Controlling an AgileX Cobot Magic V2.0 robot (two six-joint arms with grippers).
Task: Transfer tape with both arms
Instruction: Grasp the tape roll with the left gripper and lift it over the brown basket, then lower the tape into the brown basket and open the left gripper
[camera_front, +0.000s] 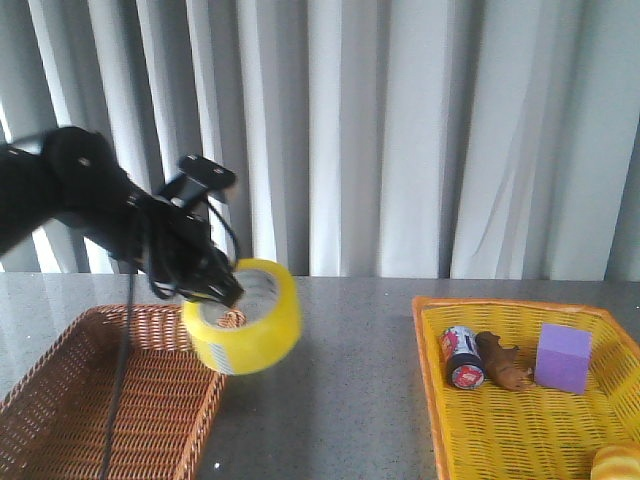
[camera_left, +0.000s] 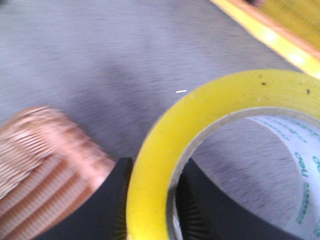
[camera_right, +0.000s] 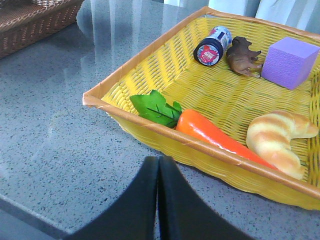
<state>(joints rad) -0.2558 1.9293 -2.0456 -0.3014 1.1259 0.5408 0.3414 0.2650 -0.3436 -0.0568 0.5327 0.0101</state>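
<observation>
Holding the tape in my left gripper — jaws pinched on the roll's wall, one finger inside the core, one outside. The roll is off the table, tilted, hanging over the far right corner of the brown wicker basket on the left. I see nothing in the part of that basket that shows.

My right gripper sits low over the grey table, jaws pressed together on nothing, just near of the yellow basket on the right. In it: red-and-white can lying on its side, brown toy animal just right of it, purple cube right of that — all toward the far side. Nearer: a toy carrot with green leaves, and a croissant beside it.

Bare tabletop between the two baskets. Grey curtain behind. Left wrist view is motion-blurred.
</observation>
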